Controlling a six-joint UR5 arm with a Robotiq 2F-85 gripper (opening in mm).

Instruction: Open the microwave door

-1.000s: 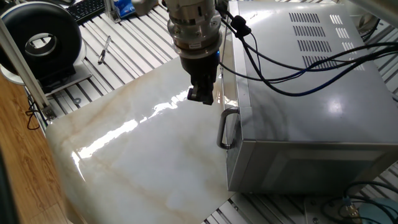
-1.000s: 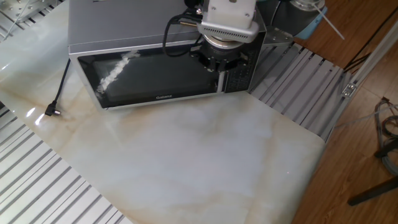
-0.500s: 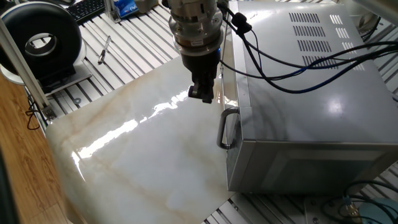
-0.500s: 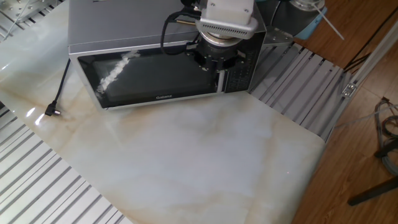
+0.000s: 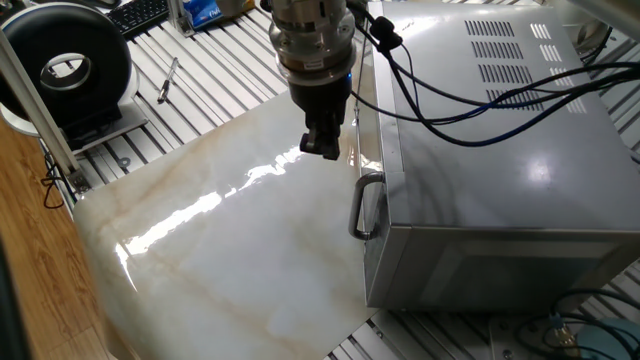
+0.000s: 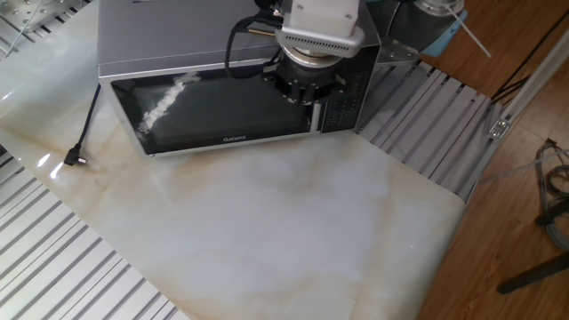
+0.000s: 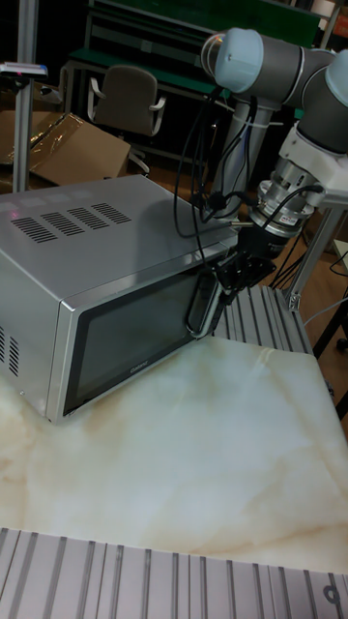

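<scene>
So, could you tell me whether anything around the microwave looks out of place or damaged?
Nothing looks damaged or spilled. The microwave door is shut and sits flush. One loose black cable trails off the microwave onto the marble table, harmlessly.

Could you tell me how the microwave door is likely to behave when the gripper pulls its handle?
The door looks rigid, so it should swing rather than flex. The smooth curved handle may slip. The microwave might slide on the glossy marble.

"Galanz" on the microwave door (image 6: 213, 111)
</scene>
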